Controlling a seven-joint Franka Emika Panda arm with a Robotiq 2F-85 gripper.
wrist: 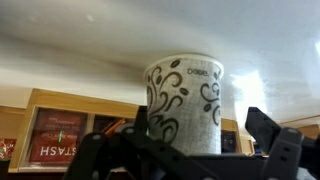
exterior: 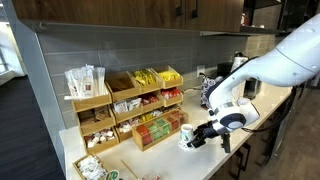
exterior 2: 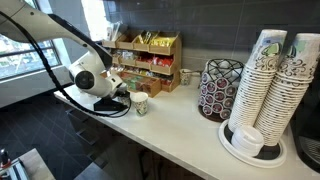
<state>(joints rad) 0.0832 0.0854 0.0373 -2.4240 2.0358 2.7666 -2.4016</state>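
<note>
Gripper (exterior 2: 123, 99): jaws standing released, flanking the cup (wrist: 185, 105) with a gap on each side. Cup: sitting upside down just before the rack (exterior 2: 148, 55), near the counter (exterior 2: 190, 128) edge. Bare counter is lying open beside the cup.

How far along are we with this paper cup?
Done: the paper cup stands upside down on the counter by the tea rack. In hand: nothing gripped; the jaws stand open, cup framed between them in the wrist view. Left, probably: drawing the arm clear of it.

Upside-down swirl-patterned paper cup (wrist: 185, 105)
</note>
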